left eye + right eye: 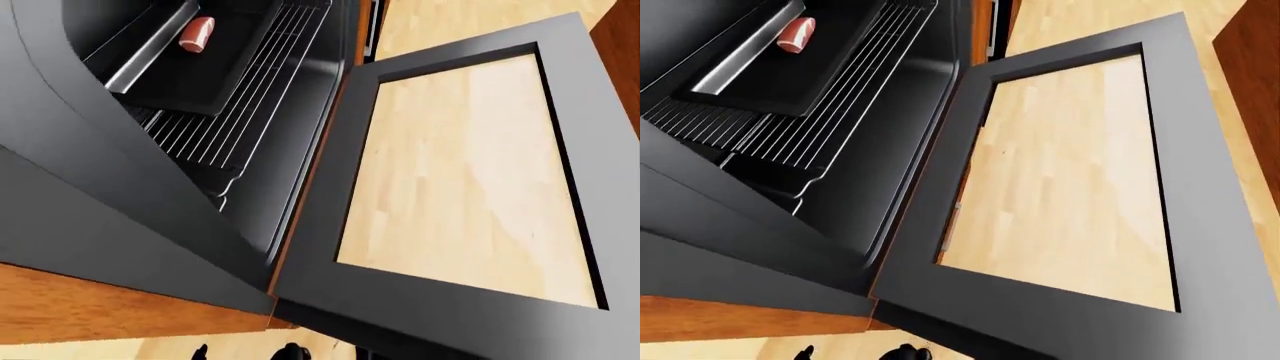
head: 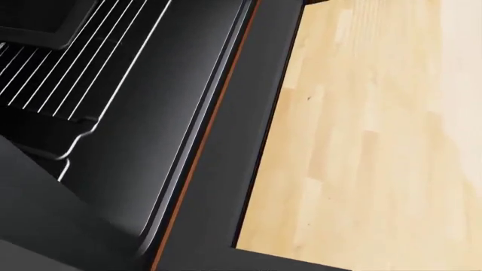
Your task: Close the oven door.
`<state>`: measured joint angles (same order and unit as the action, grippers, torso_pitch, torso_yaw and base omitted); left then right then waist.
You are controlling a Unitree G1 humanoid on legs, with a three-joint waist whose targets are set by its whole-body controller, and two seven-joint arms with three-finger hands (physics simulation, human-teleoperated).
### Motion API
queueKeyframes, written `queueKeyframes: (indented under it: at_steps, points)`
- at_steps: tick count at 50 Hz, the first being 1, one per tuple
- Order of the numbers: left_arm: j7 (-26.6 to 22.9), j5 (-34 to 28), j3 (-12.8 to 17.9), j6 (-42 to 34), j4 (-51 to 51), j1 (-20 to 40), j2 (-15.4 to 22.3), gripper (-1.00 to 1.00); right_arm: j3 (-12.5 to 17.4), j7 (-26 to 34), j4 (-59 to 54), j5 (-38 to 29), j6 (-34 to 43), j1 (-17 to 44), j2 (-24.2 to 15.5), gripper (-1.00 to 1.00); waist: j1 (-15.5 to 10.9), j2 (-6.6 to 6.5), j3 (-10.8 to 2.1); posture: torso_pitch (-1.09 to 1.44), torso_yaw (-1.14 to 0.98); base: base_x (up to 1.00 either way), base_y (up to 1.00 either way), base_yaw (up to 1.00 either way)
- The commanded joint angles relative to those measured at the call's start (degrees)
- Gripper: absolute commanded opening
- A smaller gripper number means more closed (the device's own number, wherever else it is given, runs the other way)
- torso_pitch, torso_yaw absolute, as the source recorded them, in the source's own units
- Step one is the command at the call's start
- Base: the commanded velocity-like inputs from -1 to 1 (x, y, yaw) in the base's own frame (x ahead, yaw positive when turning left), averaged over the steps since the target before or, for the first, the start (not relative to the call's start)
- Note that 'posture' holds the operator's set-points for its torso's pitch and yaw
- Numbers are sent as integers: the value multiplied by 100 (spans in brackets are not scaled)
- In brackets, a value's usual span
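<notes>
- Oven door (image 1: 330, 195) hanging fully open, lying flat and stretching to the right of the cavity; black frame around a glass pane (image 1: 470, 180) through which pale wood floor (image 1: 440, 22) shows.
- Door's hinge edge running beside the oven's mouth, a thin orange-brown strip (image 2: 203, 141) visible along that seam in the head view.
- Oven cavity (image 1: 890, 127) dark inside, on the left of both eye views.
- Wire rack (image 1: 245, 97) pulled partway along its side rails, bright bars running diagonally.
- Black baking tray (image 1: 790, 67) resting on the rack, toward the far left.
- Small reddish piece of food (image 1: 197, 34) lying in the tray, near its far edge; kind impossible to tell.
- Oven's black outer face (image 1: 90, 232) filling the near left, with orange wood cabinet panel (image 1: 100, 307) just beside it along the bottom.
- More wood cabinetry (image 1: 1250, 82) at the far right edge of the right-eye view.
- Head view closer in: rack, tray corner, cavity wall, door frame and pane shown.
- Two small dark shapes at the bottom edge of the eye views, too little seen to name.
- Neither left nor right hand visible in any view, so finger spread cannot be told; nothing touching the door.
</notes>
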<state>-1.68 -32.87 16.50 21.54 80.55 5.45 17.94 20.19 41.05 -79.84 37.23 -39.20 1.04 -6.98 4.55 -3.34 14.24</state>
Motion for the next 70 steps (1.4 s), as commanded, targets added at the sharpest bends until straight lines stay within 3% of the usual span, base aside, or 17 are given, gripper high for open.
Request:
queueKeyframes:
  at_steps: [1, 6, 10, 13, 14, 20, 23, 27, 34, 45, 51, 55, 70]
  points:
    - [22, 24, 29, 40, -30, -12, 84, 100, 51, 80, 51, 100, -69, 1, -47, 100, 5, -12, -94, 33, 0, 0, 0, 0]
    - [12, 36, 33, 45, -30, -13, 82, 100, 37, 77, 76, 251, -59, 110, -94, 100, 11, -22, -96, 33, 0, 0, 0, 0]
    - [3, 43, 35, 37, -31, -12, 82, 100, 222, 196, 133, 702, 0, 214, -169, 100, 6, -22, -104, 33, 0, 0, 0, 0]
    - [7, 48, 37, 39, -31, -13, 81, 100, -113, -231, 96, 270, -765, 157, -208, 100, -1, -26, -114, 33, 0, 0, 0, 0]
    - [-8, 47, 35, 39, -31, -12, 82, 100, 25, -5, 127, 456, -681, 191, -195, 100, -4, -28, -117, 33, 0, 0, 0, 0]
    - [-28, 47, 35, 46, -31, -13, 82, 100, -10, 125, 135, 502, -399, 177, -268, 100, -18, -4, -123, 33, 0, 0, 0, 0]
    - [-35, 48, 36, 41, -31, -12, 81, 100, 59, 506, 195, 713, -334, 213, -262, 100, -24, 6, -124, 33, 0, 0, 0, 0]
    - [-36, 49, 36, 39, -31, -12, 81, 100, 184, 1436, 479, 1302, -295, 300, -213, 100, -21, 16, -120, 33, 0, 0, 0, 0]
    - [44, -10, 1, 46, -29, -11, 88, 100, 80, 1796, 852, 1829, -200, 284, -232, 100, -26, 14, -140, 33, 0, 0, 0, 0]
    - [217, -106, -30, 7, -26, -6, 96, 100, -237, 1029, 2350, 1580, 259, -11, -166, 100, -46, 1, -155, 33, 0, 0, 0, 0]
    - [282, -92, -14, -46, -27, -5, 93, 100, -447, -10, 4237, 880, 928, -462, -84, 100, -67, -18, -166, 33, 0, 0, 0, 0]
    - [328, -98, -24, -75, -27, -4, 94, 100, -441, -487, 5363, 502, 1492, -620, 5, 100, -68, -28, -168, 33, 0, 0, 0, 0]
    - [391, -133, -41, -94, -26, -2, 97, 100, -423, -1228, 7333, -310, 2897, -486, 83, 100, -56, -18, -184, 33, 0, 0, 0, 0]
